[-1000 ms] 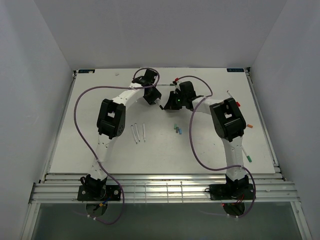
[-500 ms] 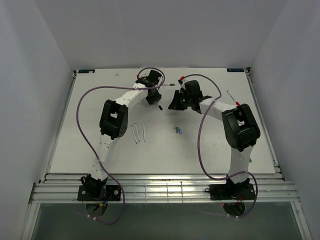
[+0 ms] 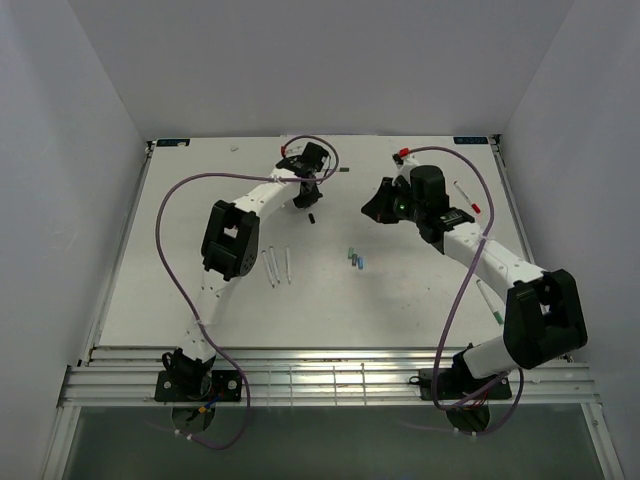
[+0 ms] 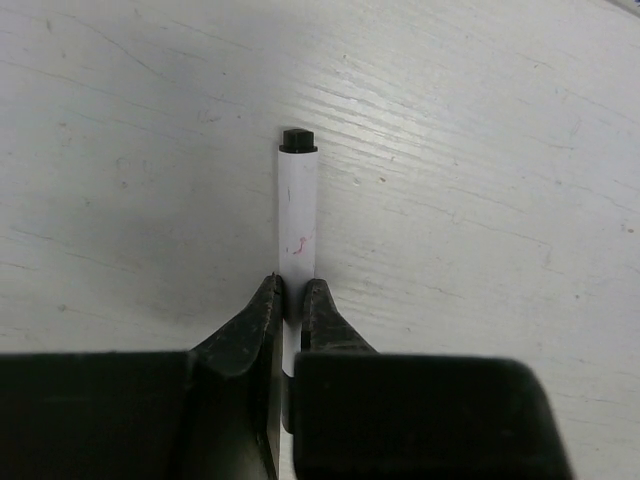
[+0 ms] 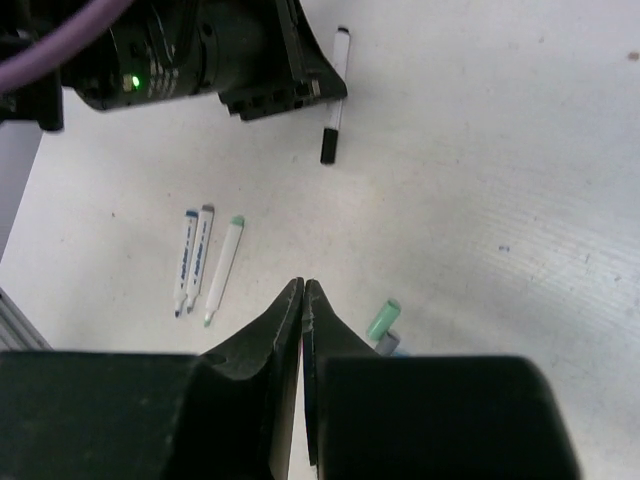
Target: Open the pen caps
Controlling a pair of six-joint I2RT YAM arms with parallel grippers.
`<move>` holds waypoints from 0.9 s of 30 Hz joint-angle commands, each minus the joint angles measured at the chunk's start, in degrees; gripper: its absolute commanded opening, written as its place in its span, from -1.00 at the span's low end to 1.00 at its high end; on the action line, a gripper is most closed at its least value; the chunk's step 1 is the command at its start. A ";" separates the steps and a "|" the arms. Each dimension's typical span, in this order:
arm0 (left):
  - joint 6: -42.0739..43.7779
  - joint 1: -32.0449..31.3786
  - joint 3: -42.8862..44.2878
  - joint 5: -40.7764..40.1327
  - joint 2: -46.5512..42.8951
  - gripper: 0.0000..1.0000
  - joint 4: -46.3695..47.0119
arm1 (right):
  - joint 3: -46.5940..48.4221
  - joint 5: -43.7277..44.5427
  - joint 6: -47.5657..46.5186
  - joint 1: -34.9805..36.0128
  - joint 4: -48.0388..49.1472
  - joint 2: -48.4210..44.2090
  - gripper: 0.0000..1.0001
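Pale grey walls close in the white worktop (image 3: pixel 180 290). My left pincer (image 4: pixel 293 290) is clamped on the white barrel of a pen (image 4: pixel 297 205) lying flat, its long axis running near to far. Its black cap (image 5: pixel 327 147) juts out on the side of the fingers nearer my bases, I think, though it is tiny from above. My right pincer (image 5: pixel 304 290) is pressed shut, seemingly empty. It sits to the right of that cap and is the free one, so the pull should run along the barrel. Some loose caps (image 5: pixel 383 320) lie near it. I can read no writing, only a pink scribble (image 4: pixel 300 242) on the barrel.
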 commanded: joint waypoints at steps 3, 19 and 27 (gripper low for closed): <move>3.79 0.91 -12.07 -5.60 -6.01 -1.00 -3.78 | -8.23 -4.85 -0.70 0.35 -2.04 -7.10 -0.85; -9.19 -6.55 -69.47 12.25 -64.46 -1.00 32.52 | -23.63 -19.63 9.14 10.88 18.16 -12.75 0.22; -17.47 -12.35 -77.32 9.69 -71.33 -1.00 37.98 | -21.61 -16.29 14.59 17.93 31.26 -5.29 0.22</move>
